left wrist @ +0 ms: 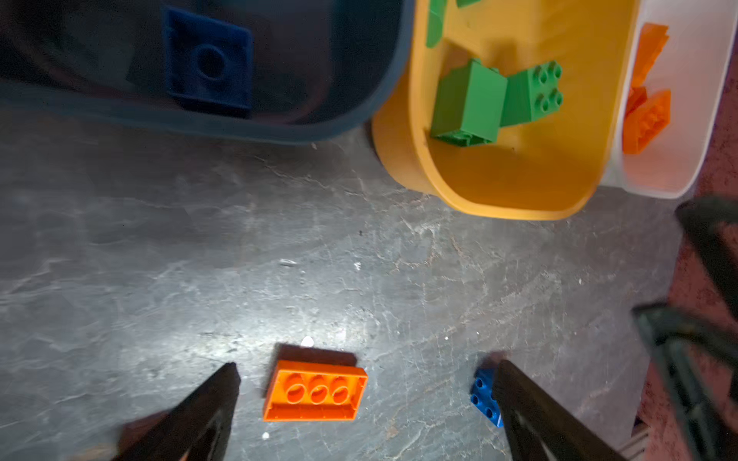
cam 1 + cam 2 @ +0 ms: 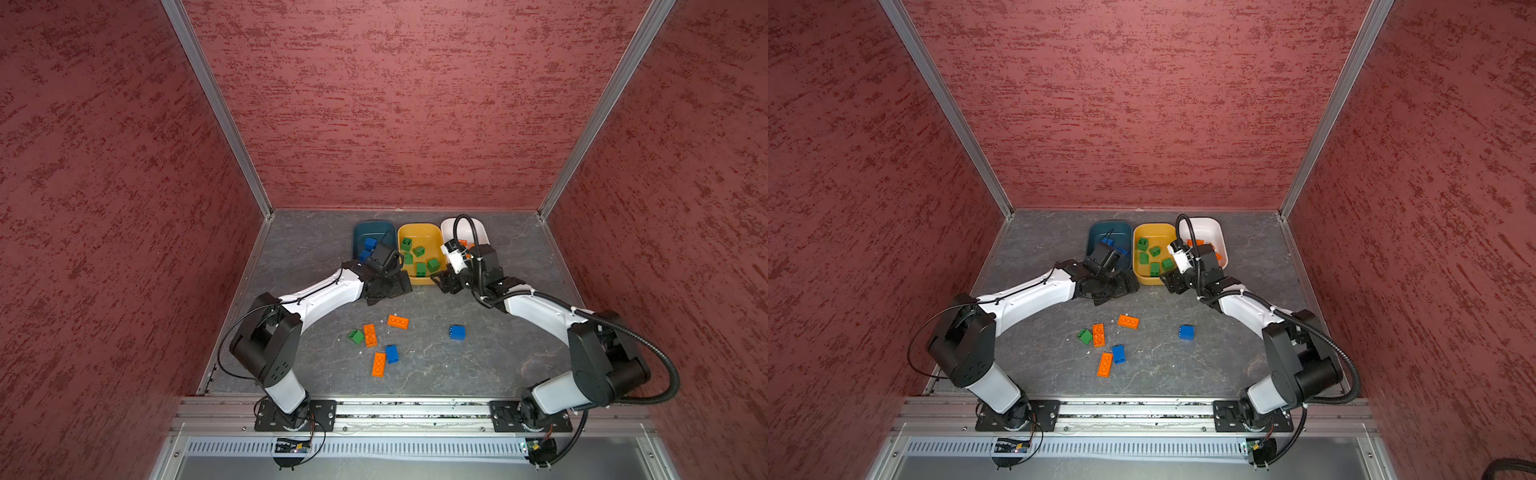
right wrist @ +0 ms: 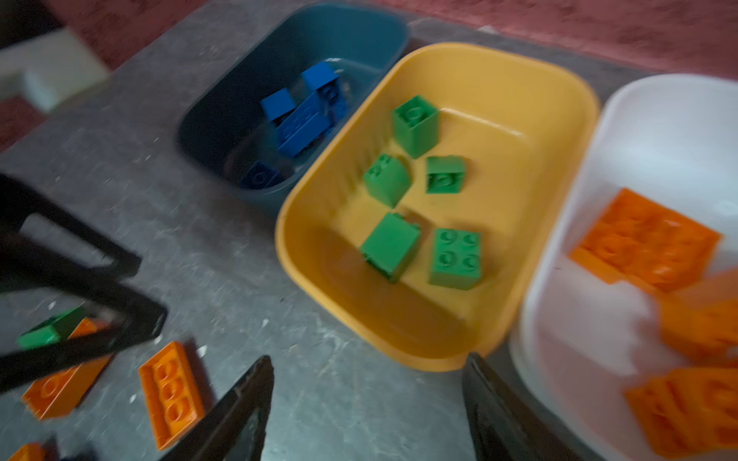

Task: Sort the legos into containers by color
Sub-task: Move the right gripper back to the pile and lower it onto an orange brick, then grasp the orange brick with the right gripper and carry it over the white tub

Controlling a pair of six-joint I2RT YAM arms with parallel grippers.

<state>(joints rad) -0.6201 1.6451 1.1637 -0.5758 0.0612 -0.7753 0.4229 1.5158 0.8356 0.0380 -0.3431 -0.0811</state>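
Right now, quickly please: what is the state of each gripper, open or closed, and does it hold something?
Left gripper: open, holding nothing.
Right gripper: open, holding nothing.

Top pair: we look steeply down from high over the base rail (image 2: 415, 409) twd the back wall (image 2: 395, 104); far off, whole tabletop (image 2: 498, 365) in both top views, nearly identical framing.
L wrist cam: close over the tabletop, facing down & fwd at near ends of teal tub (image 1: 239, 127), yellow tub (image 1: 403, 159), white tub (image 1: 679, 167).
R wrist cam: close, slanted across the same three tubs.
Shared: we get the tubs in all four views.
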